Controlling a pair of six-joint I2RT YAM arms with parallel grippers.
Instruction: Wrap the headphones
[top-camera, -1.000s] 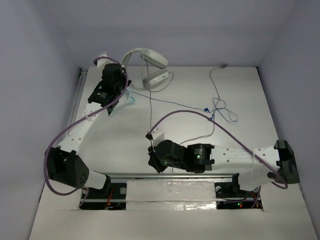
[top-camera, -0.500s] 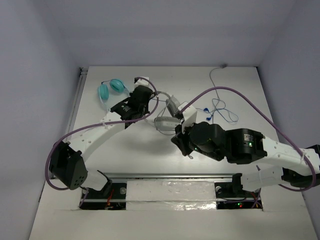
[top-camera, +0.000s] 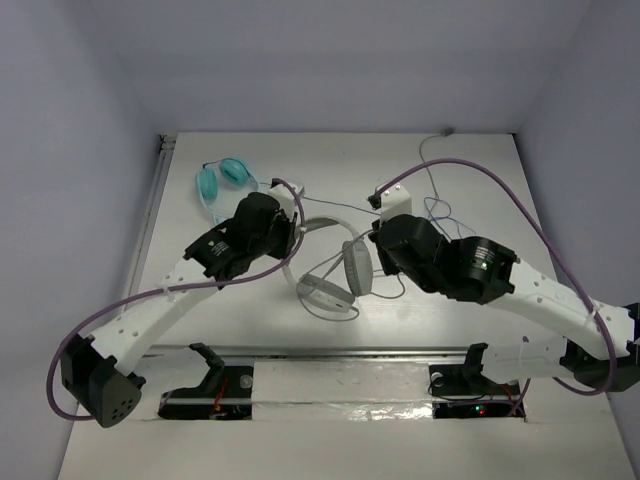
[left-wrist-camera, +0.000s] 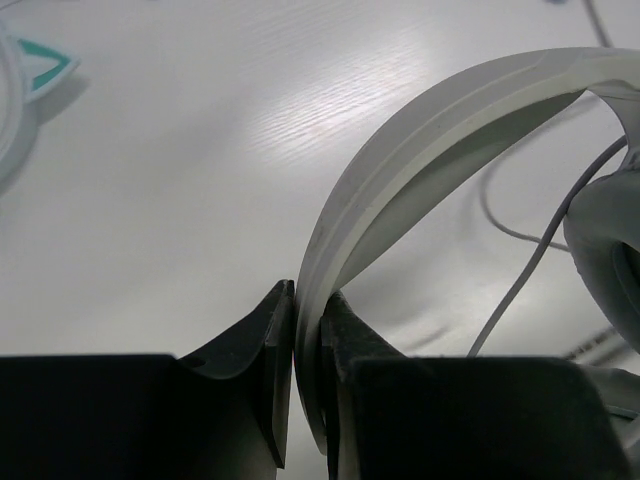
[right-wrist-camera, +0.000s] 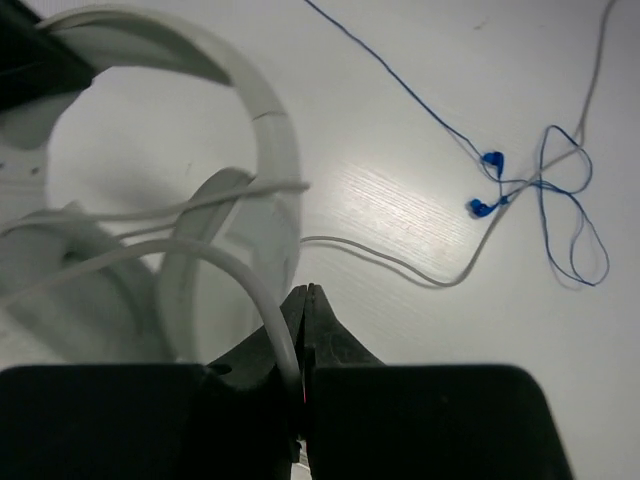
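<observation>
The white-and-grey headphones (top-camera: 356, 268) are held up above the middle of the table, cups side by side and headband (top-camera: 318, 226) arching to the back left. My left gripper (top-camera: 291, 232) is shut on the headband (left-wrist-camera: 430, 150), which passes between the jaws (left-wrist-camera: 308, 310). My right gripper (top-camera: 380, 268) is just right of the cups and is shut on the thin white cable (right-wrist-camera: 250, 272), which loops over a cup (right-wrist-camera: 225, 280). More cable crosses the cups and trails off to the right (right-wrist-camera: 400, 265).
Teal cat-ear headphones (top-camera: 222, 178) lie at the back left, with a corner in the left wrist view (left-wrist-camera: 35, 68). Blue earbuds (right-wrist-camera: 485, 205) with tangled thin wire (top-camera: 440, 215) lie right of the headphones. A metal rail (top-camera: 150, 215) runs along the table's left edge.
The headphones came from the back of the table toward its middle with my left gripper. My right gripper moved up and right, close beside the cups.
</observation>
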